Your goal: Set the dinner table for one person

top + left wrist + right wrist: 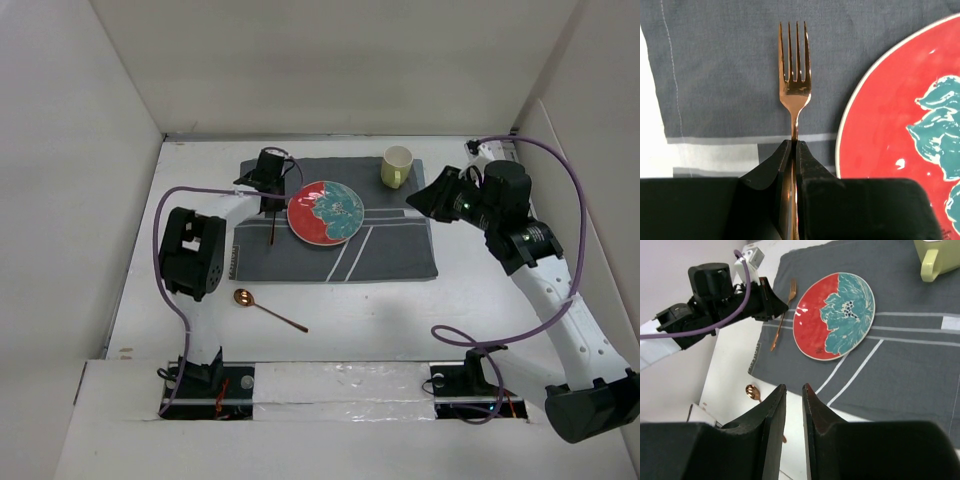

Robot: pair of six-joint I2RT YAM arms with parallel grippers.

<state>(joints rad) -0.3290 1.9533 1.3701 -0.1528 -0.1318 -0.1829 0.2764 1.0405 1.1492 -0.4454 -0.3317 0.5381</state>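
My left gripper [270,203] is shut on the handle of a copper fork [795,90]. The fork is held low over the dark grey striped placemat [380,250], just left of the red and teal plate [326,212], tines toward the far side. I cannot tell if the fork touches the cloth. A copper spoon [265,308] lies on the white dinner table [400,310] in front of the mat's left corner. A pale yellow cup [397,166] stands at the mat's far right. My right gripper [425,197] hovers above the mat's right edge, its jaws a narrow gap apart and empty.
White side panels wall the table on the left, right and far sides. A purple cable loops on the table near the right arm's base [470,335]. In the right wrist view, the left arm [715,295] reaches over the mat's left edge.
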